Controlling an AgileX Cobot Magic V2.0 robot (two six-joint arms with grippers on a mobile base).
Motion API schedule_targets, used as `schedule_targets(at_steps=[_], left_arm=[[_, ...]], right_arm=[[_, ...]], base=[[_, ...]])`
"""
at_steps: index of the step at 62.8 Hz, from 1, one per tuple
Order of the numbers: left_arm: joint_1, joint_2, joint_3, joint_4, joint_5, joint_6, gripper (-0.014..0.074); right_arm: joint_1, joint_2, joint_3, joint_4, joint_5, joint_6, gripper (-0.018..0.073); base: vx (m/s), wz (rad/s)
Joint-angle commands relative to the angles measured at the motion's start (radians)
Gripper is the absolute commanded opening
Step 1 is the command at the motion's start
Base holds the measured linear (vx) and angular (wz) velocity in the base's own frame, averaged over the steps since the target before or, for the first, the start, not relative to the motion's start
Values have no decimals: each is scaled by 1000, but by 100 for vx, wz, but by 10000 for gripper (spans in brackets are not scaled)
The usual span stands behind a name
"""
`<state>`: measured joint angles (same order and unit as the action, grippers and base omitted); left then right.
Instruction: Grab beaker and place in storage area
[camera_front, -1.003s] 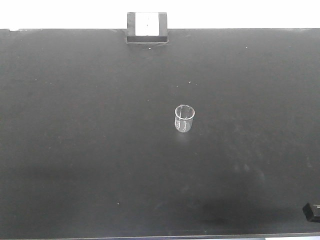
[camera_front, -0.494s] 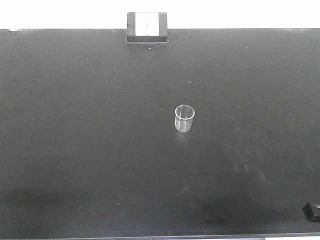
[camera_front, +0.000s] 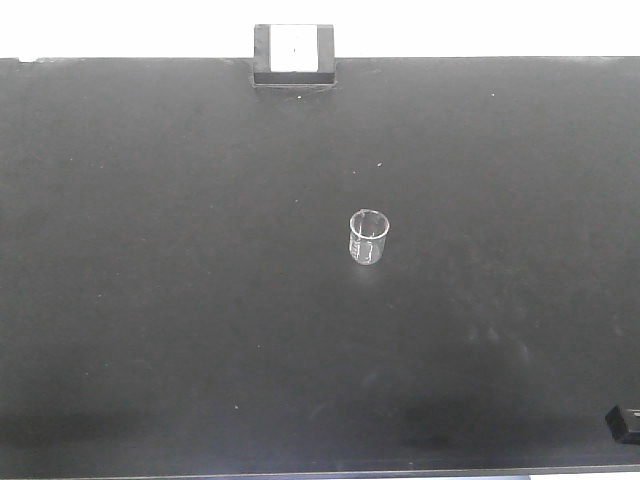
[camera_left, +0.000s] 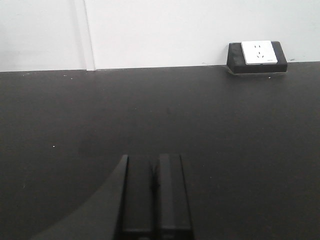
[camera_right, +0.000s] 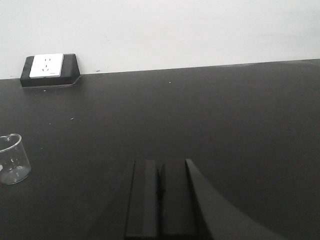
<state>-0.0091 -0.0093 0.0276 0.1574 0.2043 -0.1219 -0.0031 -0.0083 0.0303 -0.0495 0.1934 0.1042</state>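
Observation:
The beaker (camera_front: 368, 238) is small, clear glass with white marks, and stands upright alone near the middle of the storage area (camera_front: 150, 250), a wide matte black surface. In the right wrist view the beaker (camera_right: 11, 159) shows at the far left edge, well to the left of my right gripper (camera_right: 160, 163), which is shut with nothing in it. My left gripper (camera_left: 154, 158) is also shut and empty, low over the bare black surface (camera_left: 240, 150); the beaker is out of that view. A black part of my right arm (camera_front: 624, 423) pokes in at the lower right corner.
A small black block with a white socket face (camera_front: 293, 55) sits at the far edge of the surface, against a white wall (camera_right: 200, 30). It also shows as the block (camera_left: 258, 56) at upper right and the block (camera_right: 48, 68) at upper left.

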Motion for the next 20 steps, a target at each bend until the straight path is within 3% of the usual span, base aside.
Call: schedule_targets(at_steps=[1,20], left_arm=[[0,-17,-18,-8,-76,-8,-6],[0,-17,-19,-8,-77,-8,-6]], right_arm=[[0,-25,9,-4,-79,-4,-6],[0,-25,9,-4,-79,-4,-6]], base=[[0,0],[0,0]])
